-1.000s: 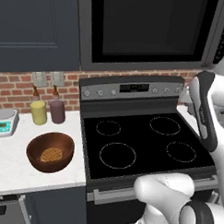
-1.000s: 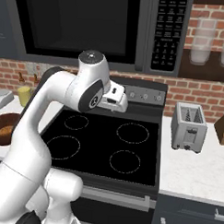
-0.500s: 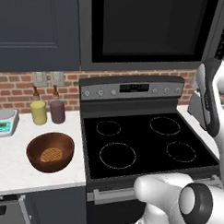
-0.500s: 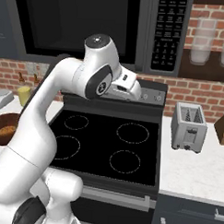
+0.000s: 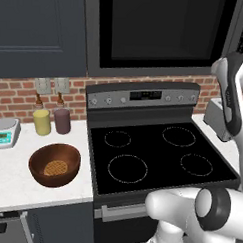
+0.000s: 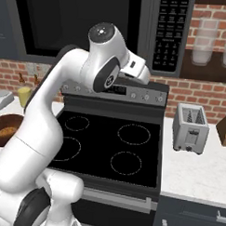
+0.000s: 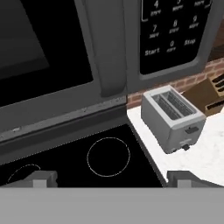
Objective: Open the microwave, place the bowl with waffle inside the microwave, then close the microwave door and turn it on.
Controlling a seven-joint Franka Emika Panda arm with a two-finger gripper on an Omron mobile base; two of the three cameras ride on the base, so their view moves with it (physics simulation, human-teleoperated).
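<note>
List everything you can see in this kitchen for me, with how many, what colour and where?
microwave: one, dark grey, above the stove, microwave door shut
stove: one, black top, four rings, middle
bowl: one, reddish-brown, counter left of stove
waffle: one, golden, inside the bowl
bottles: two, yellow and maroon, behind the bowl
scale: one, pale, far left of counter
toaster: one, silver, counter right of stove
knife block: one, brown, beyond the toaster
gripper: one, dark tips, open, raised near the microwave's right side
</note>
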